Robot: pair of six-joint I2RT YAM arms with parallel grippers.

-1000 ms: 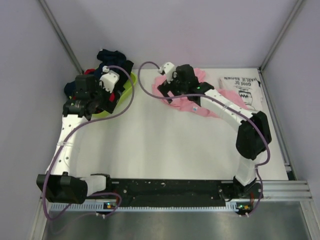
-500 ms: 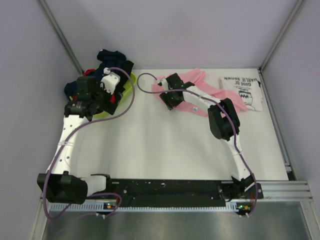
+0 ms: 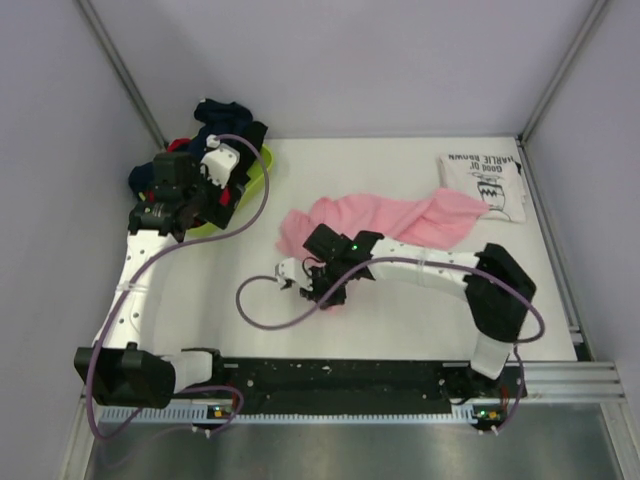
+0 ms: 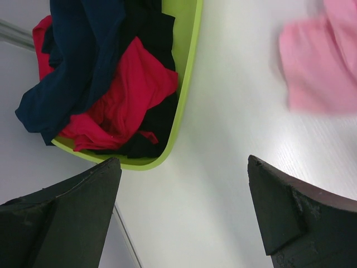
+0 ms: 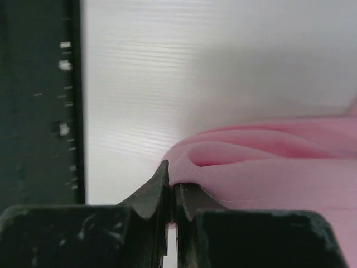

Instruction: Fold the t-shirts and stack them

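Dragged nearer, the pink t-shirt point(image 3: 380, 215) sits pinched in the right gripper point(image 5: 170, 187); the left gripper point(image 4: 183, 162) gapes empty beside the green basket point(image 4: 187, 84) of red, navy and black clothes point(image 4: 128, 89).

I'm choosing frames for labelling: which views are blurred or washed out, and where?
Left wrist: the pink t-shirt is smeared, the green basket sharp. Right wrist: the far table fades to bright haze. Top external: evenly lit, sharp.
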